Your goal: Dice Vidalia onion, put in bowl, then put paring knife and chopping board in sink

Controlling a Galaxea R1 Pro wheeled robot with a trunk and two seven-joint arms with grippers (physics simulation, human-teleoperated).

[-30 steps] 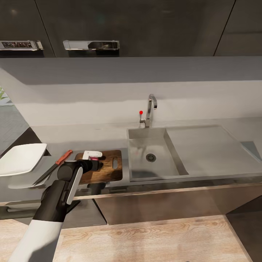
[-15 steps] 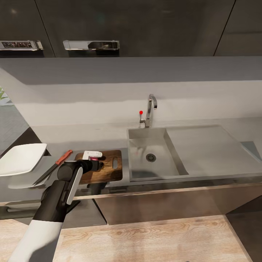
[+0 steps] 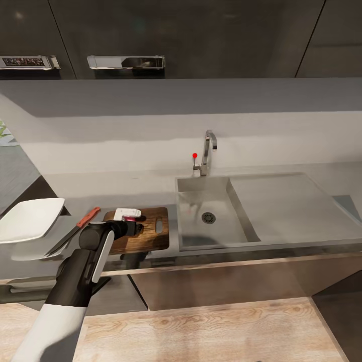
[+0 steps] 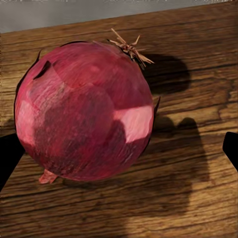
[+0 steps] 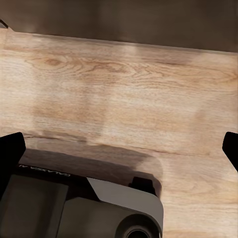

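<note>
Left gripper (image 3: 131,226) spread open around the round pinkish-red Vidalia onion (image 4: 84,111) I've set on the dark brown wooden chopping board (image 4: 193,163), lower left of frame; dicing, bowl and sink steps remain.

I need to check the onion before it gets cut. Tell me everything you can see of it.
The Vidalia onion is a round, pinkish-red bulb with glossy, papery-looking skin, a tuft of dry roots at one end and a small stub at the other. It is whole and uncut, resting on the dark brown wooden chopping board. The left gripper has its jaws spread wide to either side of it, apparently without touching.
</note>
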